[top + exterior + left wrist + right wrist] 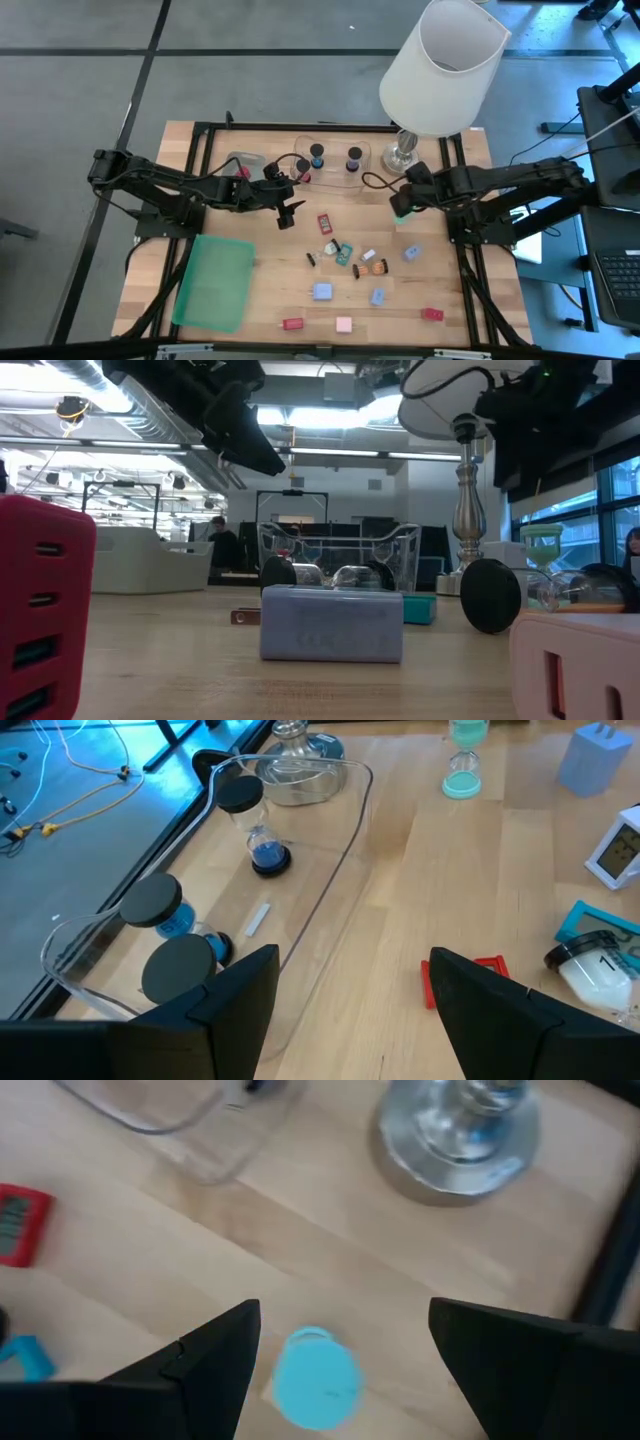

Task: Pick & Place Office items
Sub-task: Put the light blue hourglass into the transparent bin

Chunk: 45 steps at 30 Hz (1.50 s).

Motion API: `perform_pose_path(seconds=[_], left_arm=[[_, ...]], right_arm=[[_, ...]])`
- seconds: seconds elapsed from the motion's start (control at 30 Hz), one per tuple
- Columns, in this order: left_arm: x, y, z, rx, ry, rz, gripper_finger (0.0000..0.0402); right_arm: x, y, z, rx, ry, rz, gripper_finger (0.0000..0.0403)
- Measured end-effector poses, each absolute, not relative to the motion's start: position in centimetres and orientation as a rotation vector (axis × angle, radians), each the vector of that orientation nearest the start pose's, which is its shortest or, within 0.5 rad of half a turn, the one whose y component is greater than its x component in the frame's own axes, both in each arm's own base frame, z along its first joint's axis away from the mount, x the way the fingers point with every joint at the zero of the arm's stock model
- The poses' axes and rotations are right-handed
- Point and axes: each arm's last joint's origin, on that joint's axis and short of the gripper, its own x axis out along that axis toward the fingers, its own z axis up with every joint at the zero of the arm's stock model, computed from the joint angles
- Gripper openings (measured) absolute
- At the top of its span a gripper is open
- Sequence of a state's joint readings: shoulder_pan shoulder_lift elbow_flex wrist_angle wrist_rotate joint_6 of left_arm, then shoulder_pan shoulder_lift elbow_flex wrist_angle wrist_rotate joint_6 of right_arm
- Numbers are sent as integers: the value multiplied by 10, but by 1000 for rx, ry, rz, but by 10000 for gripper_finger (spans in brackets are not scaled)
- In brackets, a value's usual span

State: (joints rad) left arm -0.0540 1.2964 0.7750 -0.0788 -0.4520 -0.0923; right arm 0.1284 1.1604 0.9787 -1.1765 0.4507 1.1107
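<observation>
No writing I can read. Office items (345,255) lie scattered mid-table toward the near edge. Three hourglass pieces sit in the clear tray (335,158) at the far edge, lamp (440,65) just beside it. Green lid (213,282) near left corner. My left gripper (288,208) hovers part open, empty, by the tray. Right gripper (340,1355) open, empty, over a teal hourglass (315,1378) beside the lamp base.

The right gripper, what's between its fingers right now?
In the right wrist view, a small hourglass with a teal top stands on the table between the open right gripper fingers, untouched.
</observation>
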Motion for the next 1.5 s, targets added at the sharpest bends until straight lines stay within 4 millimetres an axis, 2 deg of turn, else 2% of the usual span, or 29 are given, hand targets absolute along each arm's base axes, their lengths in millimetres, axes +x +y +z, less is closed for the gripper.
perform_pose_path(seconds=[0.23, 0.43, 0.63, 0.77, 0.97, 1.2, 1.5], left_arm=[[268, -2, 235, 63, 567, 412, 255], [269, -2, 234, 63, 567, 412, 255], [268, -2, 234, 63, 567, 412, 255], [269, -2, 234, 60, 567, 412, 255], [269, -2, 234, 46, 564, 416, 255], [268, -2, 234, 27, 560, 422, 255], [268, -2, 234, 21, 558, 424, 255]], right_arm=[[190, 12, 265, 541, 1010, -908, 293], [196, 11, 260, 465, 1001, -949, 293], [197, 11, 258, 395, 1020, -920, 293], [192, 10, 243, 368, 1023, -894, 293], [186, 11, 216, 426, 978, -831, 293], [181, 10, 205, 369, 985, -809, 293], [175, 10, 193, 419, 1029, -813, 293]])
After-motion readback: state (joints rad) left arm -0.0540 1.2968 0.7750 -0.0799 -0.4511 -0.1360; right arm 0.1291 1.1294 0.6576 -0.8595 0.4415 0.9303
